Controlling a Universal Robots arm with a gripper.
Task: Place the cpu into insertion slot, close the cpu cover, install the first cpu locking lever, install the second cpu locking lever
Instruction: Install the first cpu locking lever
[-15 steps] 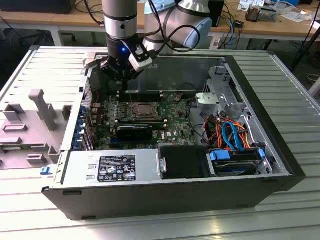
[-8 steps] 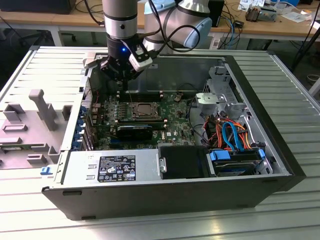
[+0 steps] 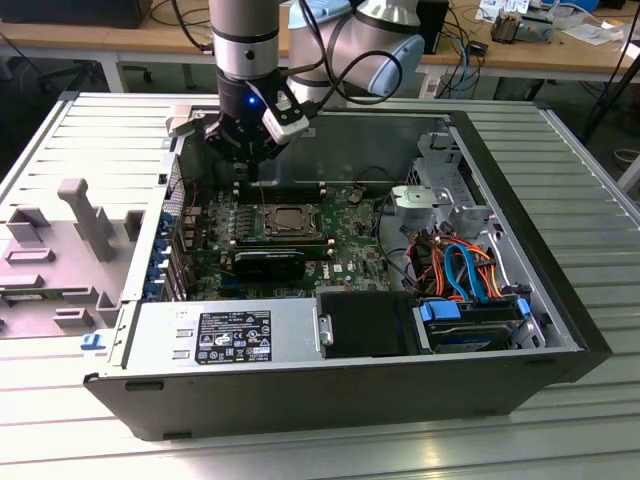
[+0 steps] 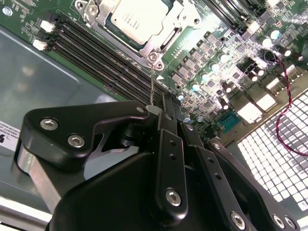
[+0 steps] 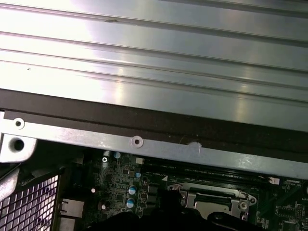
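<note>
The arm [image 3: 245, 40] came straight down into the open computer case [image 3: 300, 400], its last link upright and the gripper [image 3: 250, 172] pointing down at the green motherboard [image 3: 350, 205]. The gripper hung low over the board near the case's far wall, just behind the insertion slot [image 3: 262, 222] in the exterior view. In the second wrist view its black fingers [image 4: 167, 120] were drawn together with no clear gap. A thin wire locking lever [image 4: 152, 82] rose from the corner of the slot to meet their tips. Whether the wire was pinched between the fingers or only lay against them could not be told. The cpu [image 4: 137, 19] sat in the slot with its silver top showing through the window of the cpu cover [image 4: 166, 33], which lay flat around it. Long black memory slots [image 4: 96, 53] ran just beside the socket.
</note>
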